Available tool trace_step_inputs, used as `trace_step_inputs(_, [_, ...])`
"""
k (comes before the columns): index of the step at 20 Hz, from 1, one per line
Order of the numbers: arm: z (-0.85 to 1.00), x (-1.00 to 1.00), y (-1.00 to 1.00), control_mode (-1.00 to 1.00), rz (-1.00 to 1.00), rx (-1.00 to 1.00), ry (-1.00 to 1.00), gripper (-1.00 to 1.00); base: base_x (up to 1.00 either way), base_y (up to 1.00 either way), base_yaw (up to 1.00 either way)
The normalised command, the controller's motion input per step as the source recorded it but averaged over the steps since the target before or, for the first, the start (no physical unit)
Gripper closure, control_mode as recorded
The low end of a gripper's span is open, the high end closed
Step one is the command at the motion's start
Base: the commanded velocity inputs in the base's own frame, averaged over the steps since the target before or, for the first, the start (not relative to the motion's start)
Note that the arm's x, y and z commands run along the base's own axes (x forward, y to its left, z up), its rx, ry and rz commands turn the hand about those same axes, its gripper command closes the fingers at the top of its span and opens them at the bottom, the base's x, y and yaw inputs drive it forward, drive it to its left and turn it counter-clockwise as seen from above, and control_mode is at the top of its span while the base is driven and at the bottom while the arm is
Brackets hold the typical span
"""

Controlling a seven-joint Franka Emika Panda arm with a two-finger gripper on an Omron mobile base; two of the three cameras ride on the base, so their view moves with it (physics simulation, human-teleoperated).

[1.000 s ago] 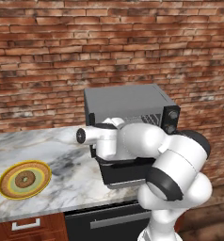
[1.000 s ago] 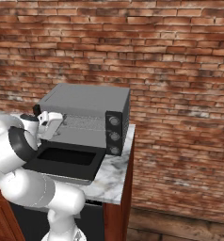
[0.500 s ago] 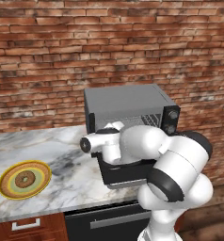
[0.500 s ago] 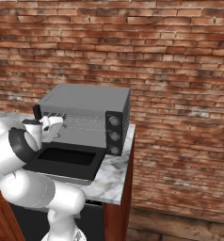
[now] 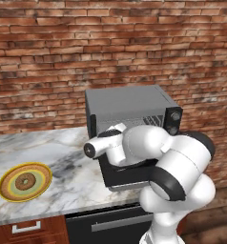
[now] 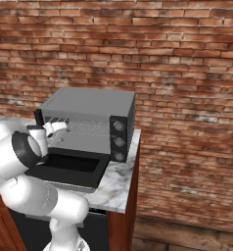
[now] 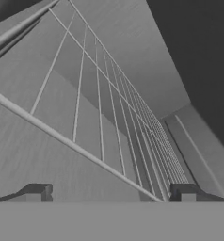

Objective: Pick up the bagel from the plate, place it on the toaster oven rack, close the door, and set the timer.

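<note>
At the far left of the marble table (image 5: pixel 67 167) sits the plate (image 5: pixel 41 183), near the front edge, with the bagel (image 5: pixel 25 181) lying flat at its centre, untouched. To the right, well apart from the plate, stands the toaster oven (image 5: pixel 129 107) against the brick wall (image 5: pixel 110 43), its door (image 6: pixel 67 166) dropped open and lying flat toward the robot. The toaster oven rack (image 7: pixel 109 117) shows inside the cavity as a bare wire grid with nothing on it. The tool (image 7: pixel 109 193) points into the oven mouth just above the door, its jaws spread wide and holding nothing. At the oven's right end are three round knobs (image 6: pixel 119 141), stacked one above another.

The pick-up step appears not yet begun: the bagel is on the plate while the arm is at the oven. The next move likely keeps the arm at the toaster oven, working at the rack with the gripper.
</note>
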Motion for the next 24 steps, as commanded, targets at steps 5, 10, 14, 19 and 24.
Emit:
trace_step_inputs(5, [-0.19,0.09,0.00,-1.00,0.00,-0.01,-0.04,-1.00,0.00,0.00,0.00])
trace_step_inputs(10, [-0.23,0.12,0.02,-1.00,0.00,-0.02,-0.05,-1.00,0.00,0.00,0.00])
trace_step_inputs(14, [-0.20,0.13,0.04,-1.00,0.00,-0.01,-0.07,-1.00,0.00,0.00,0.00])
trace_step_inputs(19, [-0.19,0.14,0.03,-1.00,0.00,0.00,-0.07,-1.00,0.00,0.00,0.00])
trace_step_inputs(24, [-0.20,0.20,0.01,-1.00,0.00,0.00,-0.02,-1.00,0.00,0.00,0.00])
